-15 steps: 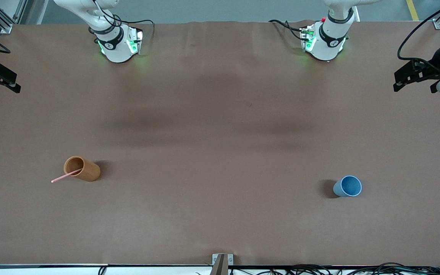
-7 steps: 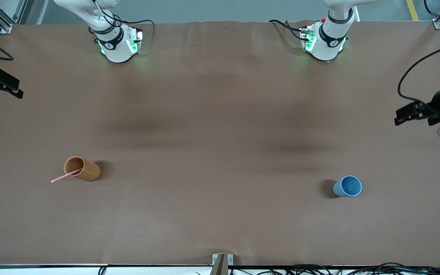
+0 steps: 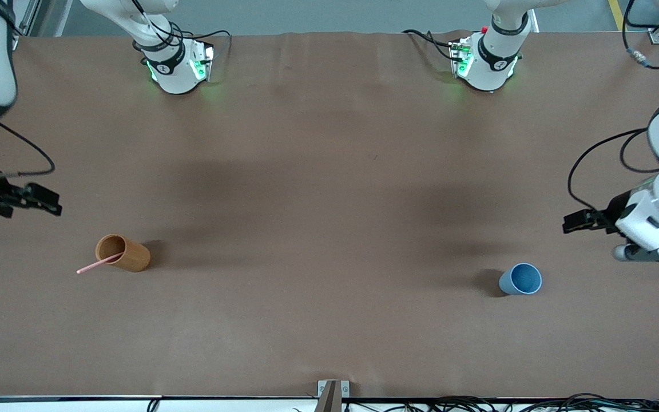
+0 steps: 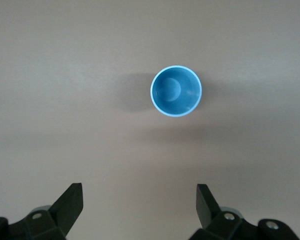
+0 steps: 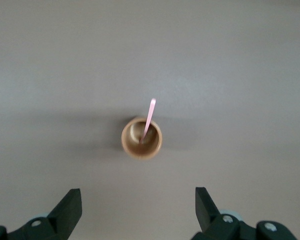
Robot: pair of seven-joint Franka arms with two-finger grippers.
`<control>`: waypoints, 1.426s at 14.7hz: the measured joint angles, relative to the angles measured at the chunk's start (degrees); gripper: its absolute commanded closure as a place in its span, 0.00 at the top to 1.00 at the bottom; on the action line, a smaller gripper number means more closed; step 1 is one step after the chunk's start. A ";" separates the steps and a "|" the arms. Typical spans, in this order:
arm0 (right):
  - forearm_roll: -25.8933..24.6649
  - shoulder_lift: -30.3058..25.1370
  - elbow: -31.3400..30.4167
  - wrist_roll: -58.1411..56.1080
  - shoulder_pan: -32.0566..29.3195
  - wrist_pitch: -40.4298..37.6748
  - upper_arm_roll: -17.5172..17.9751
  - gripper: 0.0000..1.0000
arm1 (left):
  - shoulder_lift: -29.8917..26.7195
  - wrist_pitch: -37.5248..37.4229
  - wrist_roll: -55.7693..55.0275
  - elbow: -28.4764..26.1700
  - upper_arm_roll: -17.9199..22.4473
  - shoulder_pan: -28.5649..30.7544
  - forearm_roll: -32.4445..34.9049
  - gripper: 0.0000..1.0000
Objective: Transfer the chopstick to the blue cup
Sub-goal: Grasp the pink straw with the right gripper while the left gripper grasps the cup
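You are seeing the chopstick [image 3: 99, 264] leaning in the wooden cup [image 3: 122, 253] at lower left, well apart from the right gripper's [image 5: 138, 207] released jaws. The blue cup [image 3: 520, 279] is standing at lower right, clear of the left gripper [image 4: 140, 205], also released.

Both white arms have rounded links with black joint bands, green-lit bases at the brown table [image 3: 329, 200], looping black cables and black angular fingers [image 4: 70, 202].
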 measured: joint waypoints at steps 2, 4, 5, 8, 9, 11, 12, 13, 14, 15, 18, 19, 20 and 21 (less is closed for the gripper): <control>-0.01 3.42 0.08 0.00 -0.09 2.76 -0.04 0.99 | 3.39 4.05 0.00 -0.57 -0.03 -0.02 0.00 1.00; -0.01 6.57 0.32 0.03 -0.12 5.65 -0.12 0.99 | 6.06 7.25 0.12 -0.56 -0.06 -0.07 0.00 1.00; -0.01 7.98 0.45 0.04 -0.15 6.91 -0.25 0.99 | 7.04 8.52 0.17 -0.56 -0.10 -0.16 0.00 1.00; -0.01 11.38 0.70 0.05 -0.21 10.79 -0.53 0.98 | 9.45 11.07 0.18 -0.55 -0.21 -0.41 0.01 0.99; -0.01 12.07 0.83 0.05 -0.22 11.43 -0.57 0.97 | 10.16 11.72 0.22 -0.55 -0.20 -0.36 0.04 0.97; -0.01 13.17 0.96 0.08 -0.22 12.19 -0.62 0.92 | 11.37 12.79 0.34 -0.54 -0.19 -0.31 0.04 0.95; 0.00 13.70 1.03 0.11 -0.23 12.60 -0.65 0.90 | 11.80 13.05 0.36 -0.53 -0.19 -0.32 0.04 0.95; 0.00 14.26 1.05 0.12 -0.23 13.16 -0.66 0.86 | 12.16 13.33 0.36 -0.52 -0.19 -0.32 0.04 0.93; 0.01 14.82 1.08 0.18 -0.23 13.81 -0.66 0.82 | 12.50 13.65 0.36 -0.51 -0.19 -0.30 0.05 0.91; 0.01 15.39 1.12 0.19 -0.23 14.54 -0.66 0.75 | 12.89 13.94 0.37 -0.51 -0.19 -0.25 0.05 0.90; 0.05 16.23 1.16 0.26 -0.23 15.23 -0.66 0.50 | 14.32 15.74 0.39 -0.45 -0.18 -0.13 0.05 0.88; 0.05 16.25 1.17 0.27 -0.23 15.23 -0.66 0.45 | 14.67 16.41 0.40 -0.31 -0.19 -0.18 0.05 0.88; 0.05 16.25 1.19 0.27 -0.23 15.23 -0.66 0.41 | 14.89 16.82 0.40 -0.04 -0.22 -0.28 0.05 0.88; 0.07 16.25 1.20 0.29 -0.23 15.23 -0.66 0.37 | 14.93 17.01 0.38 0.22 -0.26 -0.38 0.05 0.88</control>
